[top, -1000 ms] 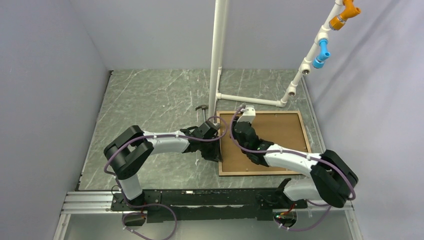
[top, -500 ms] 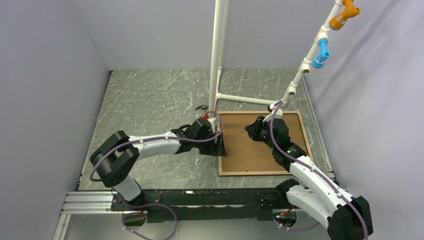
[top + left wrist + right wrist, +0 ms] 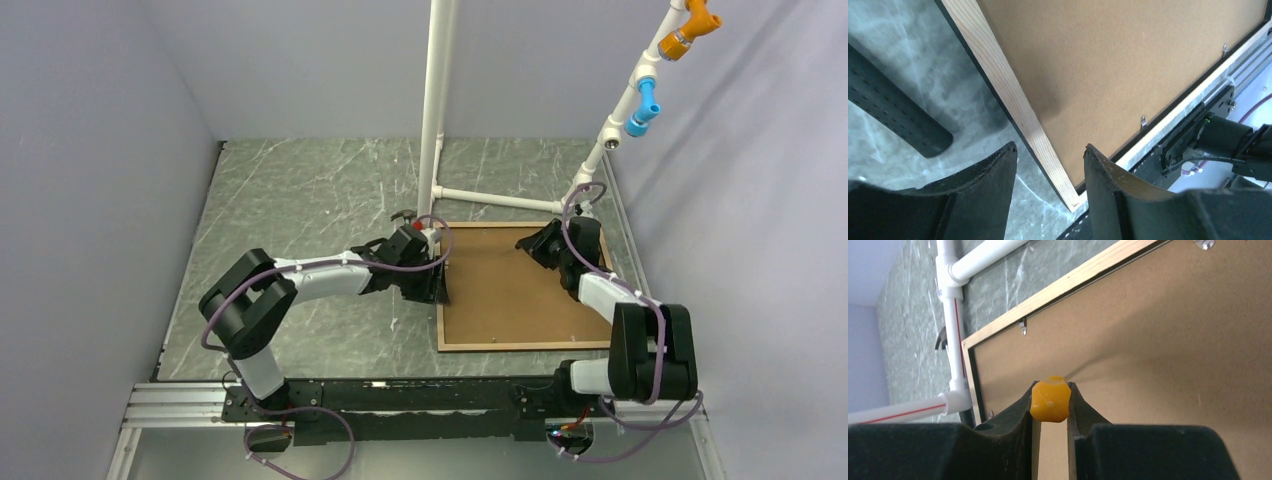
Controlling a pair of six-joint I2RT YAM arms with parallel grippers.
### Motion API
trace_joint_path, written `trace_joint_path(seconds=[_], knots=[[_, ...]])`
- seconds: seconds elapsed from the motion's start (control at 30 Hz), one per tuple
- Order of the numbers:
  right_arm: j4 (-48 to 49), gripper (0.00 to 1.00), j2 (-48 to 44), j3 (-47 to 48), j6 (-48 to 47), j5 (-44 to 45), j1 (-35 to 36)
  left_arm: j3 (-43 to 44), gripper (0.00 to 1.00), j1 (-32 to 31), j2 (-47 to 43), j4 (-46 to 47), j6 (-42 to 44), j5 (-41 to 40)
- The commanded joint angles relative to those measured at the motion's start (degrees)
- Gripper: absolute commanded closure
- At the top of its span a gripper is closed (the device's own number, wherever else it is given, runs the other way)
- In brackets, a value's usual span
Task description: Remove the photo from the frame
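Note:
The frame [image 3: 520,345] lies face down on the table, showing its pale wood rail with a black outer edge. The photo's brown backing board [image 3: 505,290] fills it; the printed side is hidden. My left gripper [image 3: 440,285] is open, its fingers straddling the frame's left rail [image 3: 1013,100] near the front corner, one finger over the table and one over the board [image 3: 1128,55]. My right gripper [image 3: 545,245] is over the board's far right part, shut on a small yellow piece [image 3: 1049,402] held just above the board [image 3: 1158,365].
A black-handled hammer [image 3: 403,218] lies left of the frame's far corner, its handle [image 3: 893,115] beside my left fingers. A white pipe stand [image 3: 435,110] rises behind the frame, with a low pipe [image 3: 903,410] along its far edge. Small metal tabs [image 3: 1143,121] sit on the frame's rails.
My right arm swung from the board's left part to its far right, still shut on the yellow piece. My left gripper opened and shifted a little along the left rail.

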Motion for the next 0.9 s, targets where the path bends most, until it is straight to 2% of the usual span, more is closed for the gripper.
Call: trace_joint_path(seconds=[0.0,0.27,0.4,0.67,0.87], knots=[[14.0,1.0,4.1,2.5,4.5,-2.8,-1.0,4.2,0.45,2.0,2.0,-0.9,2.9,0.0],[24.6,1.0,10.9,2.2,7.6,-1.5,-1.1,6.4,0.48,2.9,7.4,-1.3,2.9,1.4],[27.5,1.0,14.9,3.6,8.0,-1.7,-1.2,7.4,0.54,3.0,9.1,-1.8,3.1,1.8],[32.2,1.0,20.2,3.8,8.8,-5.8,-1.2,3.8,0.65,3.0,7.0,0.4,1.7,-0.9],[36.4,1.0,23.3,3.3,9.4,-6.8,-1.1,0.3,0.69,2.6,5.0,3.6,-1.0,-2.8]])
